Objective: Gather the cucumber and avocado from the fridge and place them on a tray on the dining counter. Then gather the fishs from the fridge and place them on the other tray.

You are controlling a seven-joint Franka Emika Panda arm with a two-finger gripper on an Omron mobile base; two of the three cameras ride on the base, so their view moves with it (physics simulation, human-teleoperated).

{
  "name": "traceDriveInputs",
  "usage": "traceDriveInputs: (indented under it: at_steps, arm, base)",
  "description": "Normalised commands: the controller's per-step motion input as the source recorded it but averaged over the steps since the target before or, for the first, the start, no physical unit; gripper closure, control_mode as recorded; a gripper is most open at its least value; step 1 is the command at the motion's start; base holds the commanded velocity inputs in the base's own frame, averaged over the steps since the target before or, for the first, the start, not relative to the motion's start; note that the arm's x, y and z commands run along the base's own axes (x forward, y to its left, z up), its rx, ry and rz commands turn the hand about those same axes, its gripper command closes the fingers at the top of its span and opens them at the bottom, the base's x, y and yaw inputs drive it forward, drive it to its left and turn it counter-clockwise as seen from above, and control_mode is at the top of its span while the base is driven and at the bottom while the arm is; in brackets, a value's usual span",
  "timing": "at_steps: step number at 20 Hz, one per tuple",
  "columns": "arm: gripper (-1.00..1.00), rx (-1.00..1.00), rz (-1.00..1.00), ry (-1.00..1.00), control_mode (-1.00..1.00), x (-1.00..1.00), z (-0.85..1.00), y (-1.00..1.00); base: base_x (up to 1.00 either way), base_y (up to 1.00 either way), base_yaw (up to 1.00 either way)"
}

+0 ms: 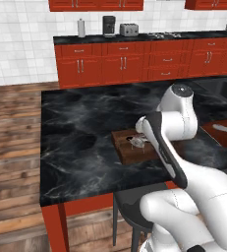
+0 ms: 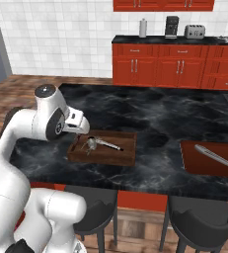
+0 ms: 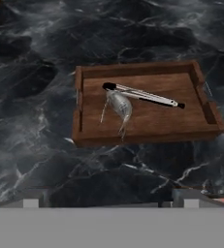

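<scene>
With a fish (image 3: 119, 105) and tongs lying together in the wooden tray (image 3: 200, 80) on the dark worktop (image 3: 31, 145), the tool (image 3: 107, 202) hangs above with jaws wide and empty, so moving down toward the fish seems next.

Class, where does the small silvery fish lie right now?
The fish lies inside the wooden tray on the dark counter, toward its left part, beside the long thin tongs.

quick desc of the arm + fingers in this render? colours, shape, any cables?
Glossy white rounded arm links with dark bands at the joints and a grey-black round cap on the elbow joint. A black strip runs along the forearm. No cables visible, but a small light marking shows on the dark part of the arm. In the hand view the fingers show as small, square grey tips.
</scene>
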Motion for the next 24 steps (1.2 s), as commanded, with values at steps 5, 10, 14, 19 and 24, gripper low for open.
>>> traceDriveInputs:
  at_steps: [5,10,14,19,24]
  arm:
    - [-1.00,0.00,0.00,0.31,-1.00,-1.00,0.64,-0.05]
    - [-1.00,-0.01,0.00,0.15,-1.00,-1.00,0.26,-0.04]
    - [-1.00,-0.06,0.00,0.11,-1.00,-1.00,0.06,-0.01]
    - [-1.00,-0.06,0.00,0.16,-1.00,-0.85,0.07,0.00]
    - [-1.00,-0.01,0.00,0.19,-1.00,-0.28,0.18,0.00]
  base:
    - [0.00,0.00,0.00]
    - [0.00,0.00,0.00]
    - [0.00,0.00,0.00]
    - [0.00,0.00,0.00]
    - [0.00,0.00,0.00]
